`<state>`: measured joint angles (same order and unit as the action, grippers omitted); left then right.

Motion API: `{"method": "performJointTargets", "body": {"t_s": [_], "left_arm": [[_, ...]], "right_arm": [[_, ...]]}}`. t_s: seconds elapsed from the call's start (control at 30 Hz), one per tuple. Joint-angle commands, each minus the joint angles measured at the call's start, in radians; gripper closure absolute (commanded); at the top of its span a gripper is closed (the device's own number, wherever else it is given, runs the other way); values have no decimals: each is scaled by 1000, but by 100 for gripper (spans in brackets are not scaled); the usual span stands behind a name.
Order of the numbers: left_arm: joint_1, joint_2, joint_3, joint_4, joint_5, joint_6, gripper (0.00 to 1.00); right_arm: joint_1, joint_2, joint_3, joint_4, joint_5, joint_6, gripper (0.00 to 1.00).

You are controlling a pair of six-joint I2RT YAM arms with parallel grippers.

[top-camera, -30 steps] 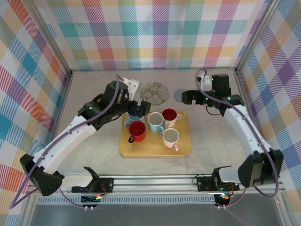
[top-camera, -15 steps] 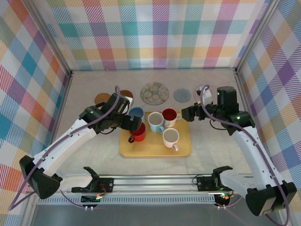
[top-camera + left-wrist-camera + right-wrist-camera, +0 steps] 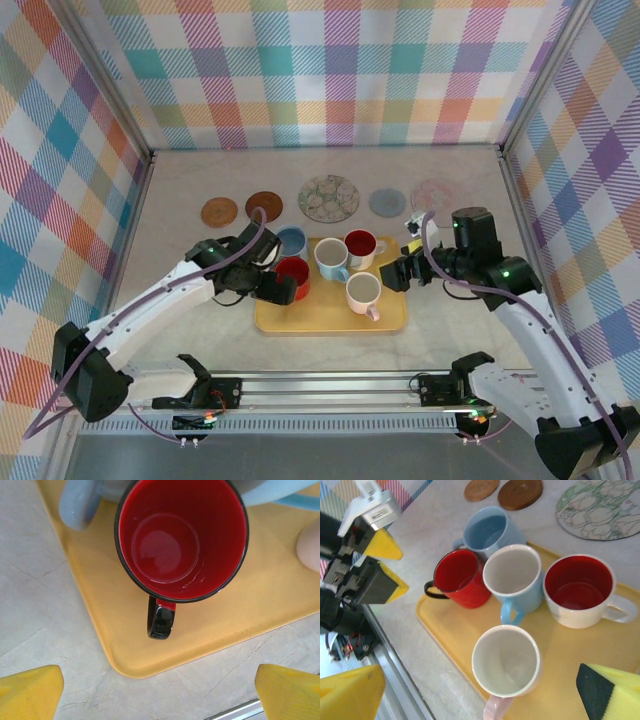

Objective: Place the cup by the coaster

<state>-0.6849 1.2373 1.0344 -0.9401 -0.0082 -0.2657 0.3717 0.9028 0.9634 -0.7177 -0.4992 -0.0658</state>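
While both arms hang over the tray (image 3: 330,318), neither one is holding anything. Left gripper (image 3: 160,692) hovers by the tray's near-left corner, on the handle side of the red cup (image 3: 182,537), with its jaws spread wide. From the wrist view the yellow fingertips (image 3: 30,692) look clear of the cup, though I can't be sure.

Red cup stands upright at the tray's left edge, handle pointing toward that near-left corner. It's right up against a blue cup (image 3: 291,240) in the far-left corner. Three more cups share the tray: a pale blue one (image 3: 330,257), a white one with a red inside (image 3: 361,245) and a pink one (image 3: 363,291).

Right gripper (image 3: 397,272) is wide open too, at the tray's right edge. Five coasters (image 3: 329,197) lie in a row along the table's far side, apart from the red cup.
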Motion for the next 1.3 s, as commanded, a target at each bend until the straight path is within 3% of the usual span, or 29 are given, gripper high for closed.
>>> {"method": "performJointTargets", "body": {"t_s": [0.0, 0.4, 0.83, 1.07, 1.27], "left_arm": [[5, 47, -13, -5, 35, 9, 5], [5, 186, -4, 50, 51, 44, 13], [5, 260, -8, 106, 69, 69, 27], [2, 277, -21, 126, 97, 83, 41], [-5, 296, -31, 130, 84, 87, 45]], "right_arm": [[48, 3, -21, -6, -29, -95, 1], [149, 35, -91, 71, -21, -212, 1], [154, 88, -116, 144, -40, -203, 1], [154, 100, -123, 178, 9, -190, 1], [154, 100, -131, 208, 29, -175, 1]]}}
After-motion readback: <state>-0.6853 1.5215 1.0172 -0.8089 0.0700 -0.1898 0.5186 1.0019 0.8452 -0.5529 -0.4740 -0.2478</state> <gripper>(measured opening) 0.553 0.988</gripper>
